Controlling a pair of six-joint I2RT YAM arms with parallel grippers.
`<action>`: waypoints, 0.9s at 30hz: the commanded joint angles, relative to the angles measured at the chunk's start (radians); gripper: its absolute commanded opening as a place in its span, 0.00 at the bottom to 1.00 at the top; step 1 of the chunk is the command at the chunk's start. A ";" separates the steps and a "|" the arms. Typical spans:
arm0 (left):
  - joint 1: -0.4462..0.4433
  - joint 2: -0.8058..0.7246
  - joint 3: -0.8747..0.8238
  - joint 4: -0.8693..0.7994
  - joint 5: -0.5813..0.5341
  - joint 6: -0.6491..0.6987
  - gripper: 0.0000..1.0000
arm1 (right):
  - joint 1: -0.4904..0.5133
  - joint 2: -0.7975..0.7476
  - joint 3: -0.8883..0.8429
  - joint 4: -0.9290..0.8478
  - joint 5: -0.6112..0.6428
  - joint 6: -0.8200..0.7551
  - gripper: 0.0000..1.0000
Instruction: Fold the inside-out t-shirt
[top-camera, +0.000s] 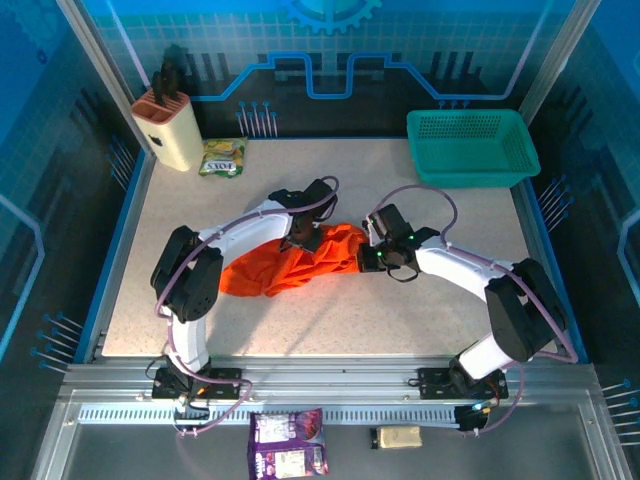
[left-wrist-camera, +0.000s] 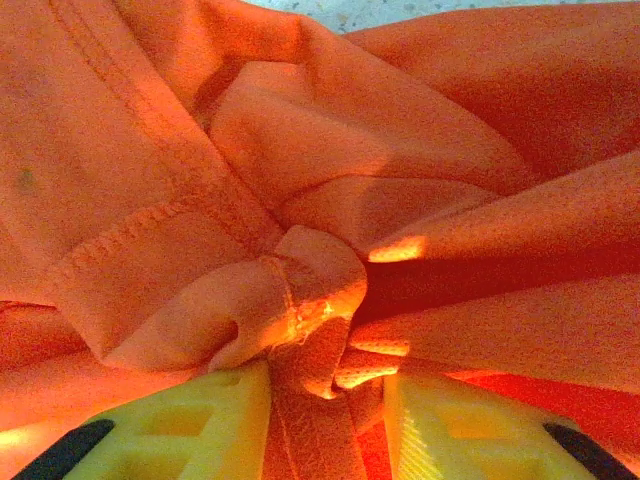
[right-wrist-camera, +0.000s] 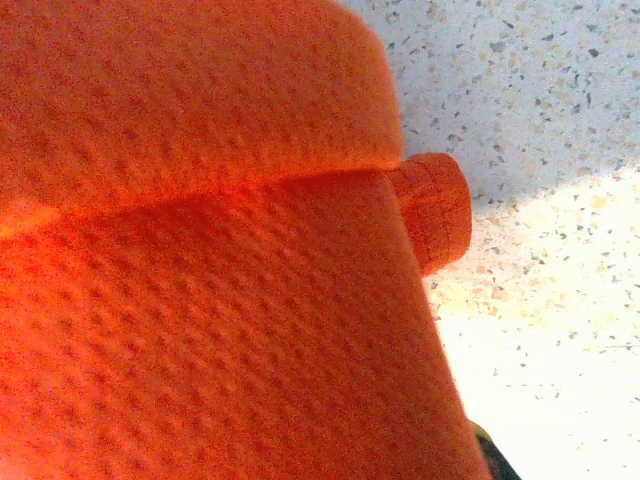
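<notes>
Speckled tabletop (top-camera: 330, 320) inside blue walls: from above you have the inside-out t-shirt (top-camera: 300, 262) bunched in a crumpled heap at the middle. The left pincer (top-camera: 300, 240) is on its far edge and the right pincer (top-camera: 372, 255) at its right end, while the teal basket (top-camera: 465, 178) sits well apart at the far right. At the left wrist, the yellow fingers (left-wrist-camera: 200, 425) stand part open around a gathered knot of cloth, with a stitched hem curling just above them. At the right wrist, orange cloth lies across most of the lens with bare tabletop beside it. That pincer is pressed together, but you cannot tell whether any fabric is caught in it. By my reading you are in the spreading-out step, with nothing folded yet. Next you will want the two pincers drawn apart to open the heap flat, then a search for true shoulders or hem corners before any fold.
</notes>
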 joint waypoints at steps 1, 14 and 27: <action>0.023 -0.013 0.015 -0.024 -0.032 0.017 0.36 | 0.000 -0.030 -0.008 -0.031 0.022 0.005 0.00; 0.077 -0.031 -0.008 0.007 0.001 0.018 0.28 | 0.000 -0.031 -0.001 -0.042 0.026 0.001 0.00; 0.135 -0.111 -0.004 0.025 0.068 0.023 0.02 | -0.021 -0.065 0.040 -0.094 0.068 -0.039 0.00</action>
